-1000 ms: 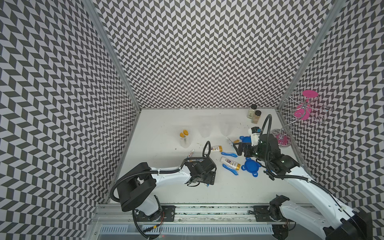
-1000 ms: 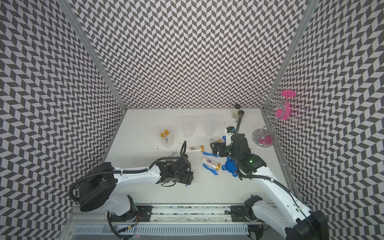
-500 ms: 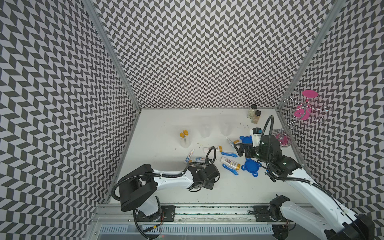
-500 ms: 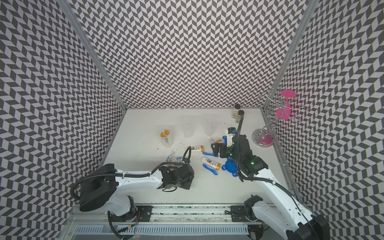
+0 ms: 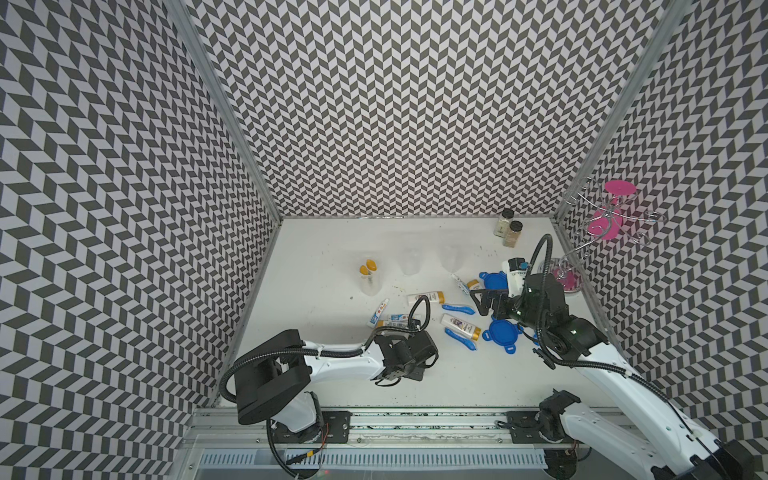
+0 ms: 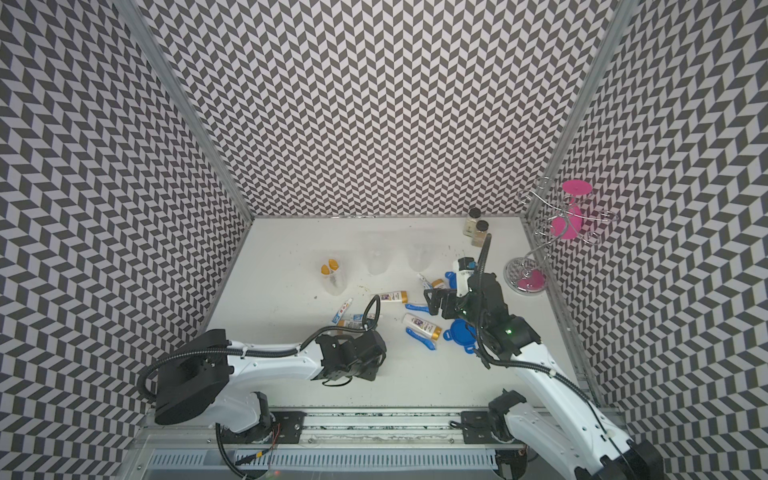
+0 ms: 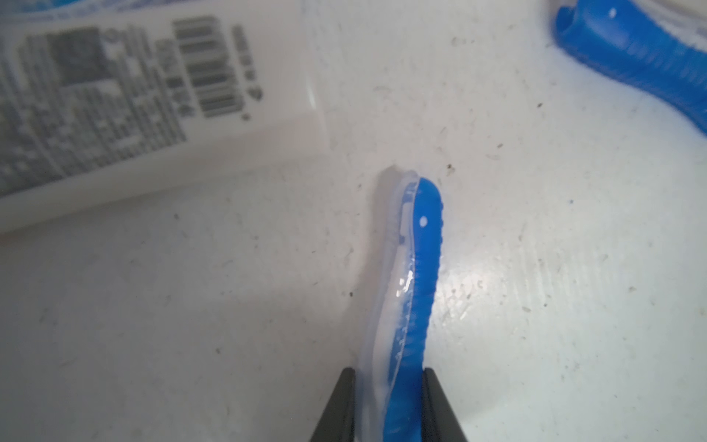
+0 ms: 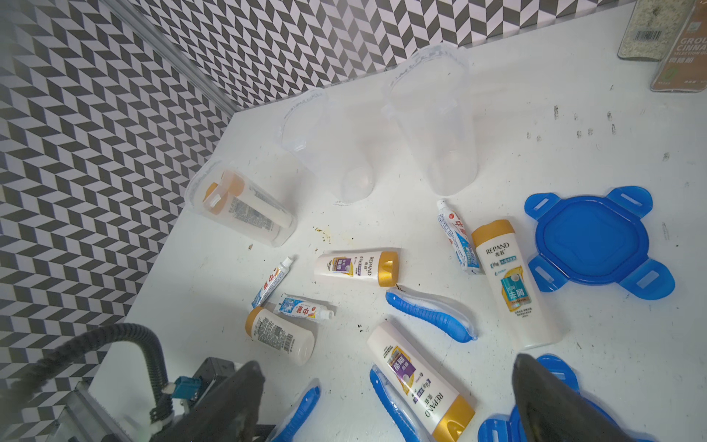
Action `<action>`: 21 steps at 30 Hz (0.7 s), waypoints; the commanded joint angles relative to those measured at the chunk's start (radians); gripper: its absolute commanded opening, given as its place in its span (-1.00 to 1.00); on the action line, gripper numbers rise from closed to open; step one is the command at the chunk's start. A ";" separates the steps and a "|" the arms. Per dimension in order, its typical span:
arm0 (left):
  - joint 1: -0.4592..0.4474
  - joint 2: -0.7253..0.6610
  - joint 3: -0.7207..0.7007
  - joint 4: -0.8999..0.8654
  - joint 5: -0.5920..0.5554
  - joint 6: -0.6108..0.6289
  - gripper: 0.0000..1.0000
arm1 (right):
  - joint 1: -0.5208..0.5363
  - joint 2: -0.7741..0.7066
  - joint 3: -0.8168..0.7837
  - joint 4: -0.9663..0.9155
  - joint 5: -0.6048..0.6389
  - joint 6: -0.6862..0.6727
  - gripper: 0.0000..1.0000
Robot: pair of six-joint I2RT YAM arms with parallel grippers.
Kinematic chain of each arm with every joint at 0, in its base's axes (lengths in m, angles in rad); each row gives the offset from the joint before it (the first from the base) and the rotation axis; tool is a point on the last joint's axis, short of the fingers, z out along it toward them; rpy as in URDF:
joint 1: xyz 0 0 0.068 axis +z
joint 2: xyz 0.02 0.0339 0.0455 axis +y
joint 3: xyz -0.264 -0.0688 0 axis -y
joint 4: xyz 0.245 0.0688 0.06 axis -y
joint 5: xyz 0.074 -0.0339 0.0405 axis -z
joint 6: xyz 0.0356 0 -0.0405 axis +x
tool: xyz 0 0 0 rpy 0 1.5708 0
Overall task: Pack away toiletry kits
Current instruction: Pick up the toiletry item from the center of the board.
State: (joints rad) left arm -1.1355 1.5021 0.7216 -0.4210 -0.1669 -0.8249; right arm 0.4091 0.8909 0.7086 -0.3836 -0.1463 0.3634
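White table point(image 5: 320, 320), left end effector point(image 7: 387, 372) clamping blue toothbrush point(image 7: 424, 245), right end effector point(image 8: 388, 363) spread wide

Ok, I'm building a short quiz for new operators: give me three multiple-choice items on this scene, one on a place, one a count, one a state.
1. Where are the packed tubes? A in the end cup farthest from the jars; B in the middle cup; C in the end cup nearest the jars.
2. How many gold caps show there? A one; B two; C four.
3. The left fingers are: A spread wide on nothing; B closed against a blue toothbrush; C clamped on a cup rim.
Answers: A, only that cup has anything in it; B, two caps sit side by side; B, the left wrist view shows a finger on each side of the toothbrush.
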 commanded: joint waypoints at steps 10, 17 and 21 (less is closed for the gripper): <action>0.151 -0.433 -0.022 -0.078 0.026 0.087 -1.00 | -0.006 -0.033 -0.100 0.090 -0.471 0.043 0.97; 0.174 -0.590 -0.012 -0.038 0.043 0.188 -1.00 | 0.064 0.131 -0.120 0.450 -0.739 0.164 0.96; 0.174 -0.661 -0.028 0.020 0.069 0.197 -1.00 | 0.141 0.244 -0.062 0.552 -0.801 0.192 0.96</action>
State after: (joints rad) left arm -0.9657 0.8822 0.6903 -0.4625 -0.1158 -0.6621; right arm 0.5159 1.0924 0.5934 -0.0265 -0.8333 0.5125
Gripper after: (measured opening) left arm 0.247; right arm 0.979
